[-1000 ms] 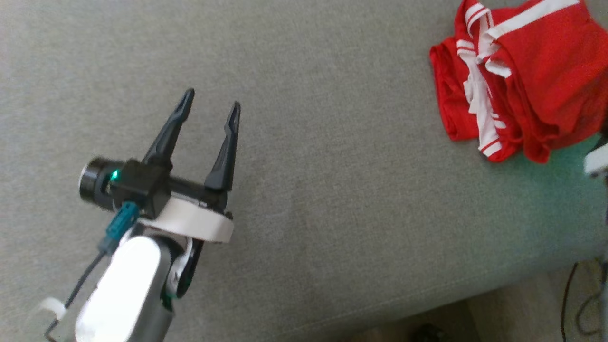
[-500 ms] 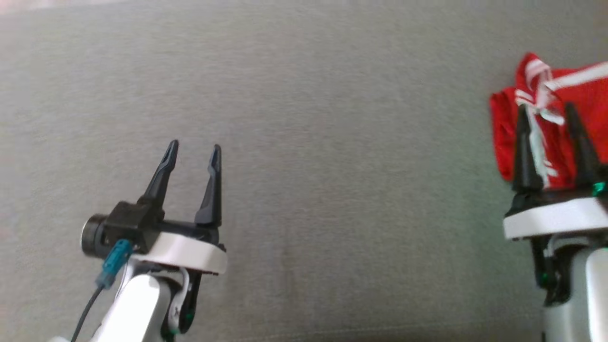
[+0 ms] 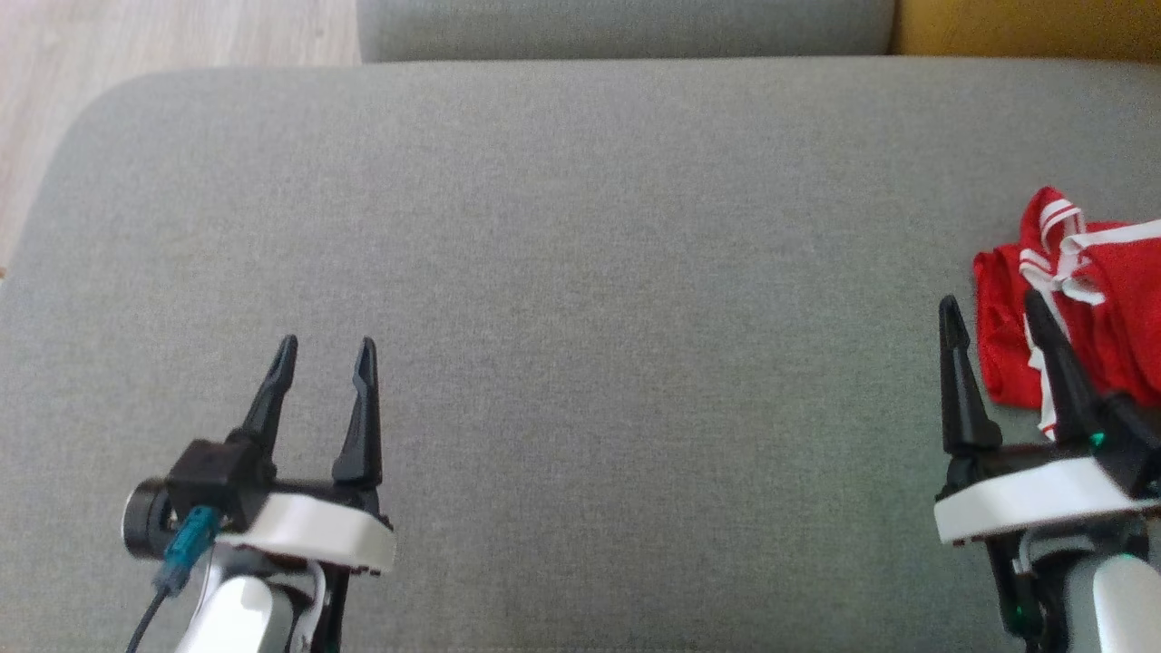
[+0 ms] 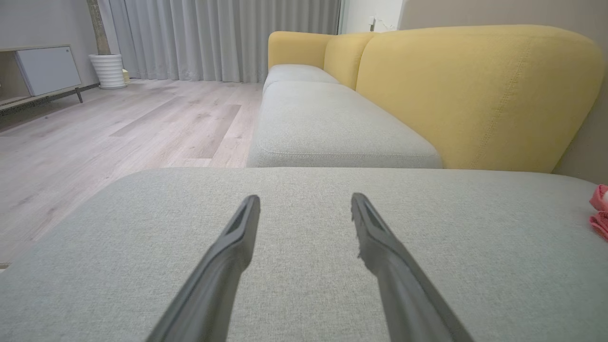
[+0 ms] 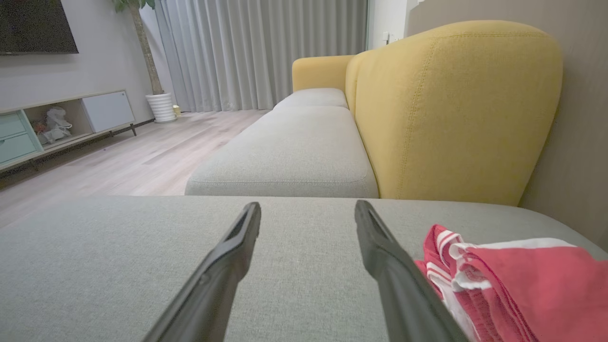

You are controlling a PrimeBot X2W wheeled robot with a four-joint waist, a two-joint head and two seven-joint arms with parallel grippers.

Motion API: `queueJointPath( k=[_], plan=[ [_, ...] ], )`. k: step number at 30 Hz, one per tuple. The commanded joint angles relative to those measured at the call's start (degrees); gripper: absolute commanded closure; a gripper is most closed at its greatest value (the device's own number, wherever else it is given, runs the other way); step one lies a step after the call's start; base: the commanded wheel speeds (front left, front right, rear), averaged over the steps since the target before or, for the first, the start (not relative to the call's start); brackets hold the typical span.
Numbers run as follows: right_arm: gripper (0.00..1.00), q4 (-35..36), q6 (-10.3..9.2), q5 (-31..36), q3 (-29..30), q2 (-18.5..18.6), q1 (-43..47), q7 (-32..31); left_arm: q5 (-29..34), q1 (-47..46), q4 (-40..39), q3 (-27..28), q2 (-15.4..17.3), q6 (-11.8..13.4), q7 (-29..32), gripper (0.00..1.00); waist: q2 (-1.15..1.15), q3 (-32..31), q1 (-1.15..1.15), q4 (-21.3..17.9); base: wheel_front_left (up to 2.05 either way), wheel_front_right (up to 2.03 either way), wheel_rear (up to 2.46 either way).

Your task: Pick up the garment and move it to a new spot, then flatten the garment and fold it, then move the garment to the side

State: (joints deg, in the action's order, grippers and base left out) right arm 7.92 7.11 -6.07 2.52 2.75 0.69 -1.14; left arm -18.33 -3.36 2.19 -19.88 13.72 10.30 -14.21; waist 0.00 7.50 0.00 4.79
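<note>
The garment (image 3: 1102, 313) is red with white stripes and lies folded at the right edge of the grey seat cushion (image 3: 580, 227). My right gripper (image 3: 989, 301) stands open just to its left, with its right finger in front of the cloth's near left edge; contact cannot be told. In the right wrist view the garment (image 5: 522, 280) lies right of the open right gripper (image 5: 308, 205), nothing between the fingers. My left gripper (image 3: 326, 345) is open and empty over bare cushion at the lower left. In the left wrist view the left gripper (image 4: 305, 198) is open and a bit of garment (image 4: 599, 211) shows at the far right.
A yellow backrest (image 5: 451, 109) rises beyond the cushion, with another grey seat cushion (image 4: 332, 128) in front of it. Wooden floor (image 3: 136, 36) lies past the cushion's rounded far left corner. A low cabinet (image 5: 57, 123) and curtains (image 5: 266, 47) stand across the room.
The head camera has moved, so the whole picture has shifted. The right gripper has come into view beside the garment. Both grippers stay open.
</note>
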Motion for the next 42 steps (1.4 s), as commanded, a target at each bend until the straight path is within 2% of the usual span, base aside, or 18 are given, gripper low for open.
queueJointPath(
  k=[1, 18, 42],
  plan=[
    [0.0, 2.3, 0.37, -0.4, -1.2, 0.2, -0.1, -0.4, -0.4, -0.7, -1.7, 2.2, 1.3, -0.4, -0.6, 0.0, 0.0, -1.3, 0.0, -0.1, 0.0, 0.0, 0.0],
    [0.0, 4.1, 0.37, -1.2, -2.8, 0.1, 6.0, -2.0, -0.9, 5.4, -2.3, 2.0, 2.6, 0.4, 0.2, 0.0, 0.0, -6.5, 0.0, -0.8, 0.0, 0.0, 0.0],
    [0.0, 4.9, 0.37, -2.4, -1.4, 0.1, 5.8, -2.4, -2.1, 5.2, -2.6, 1.5, 3.1, 1.0, 1.7, 0.0, 0.0, -6.2, 0.0, -1.2, 0.0, 0.0, 0.0]
  ],
)
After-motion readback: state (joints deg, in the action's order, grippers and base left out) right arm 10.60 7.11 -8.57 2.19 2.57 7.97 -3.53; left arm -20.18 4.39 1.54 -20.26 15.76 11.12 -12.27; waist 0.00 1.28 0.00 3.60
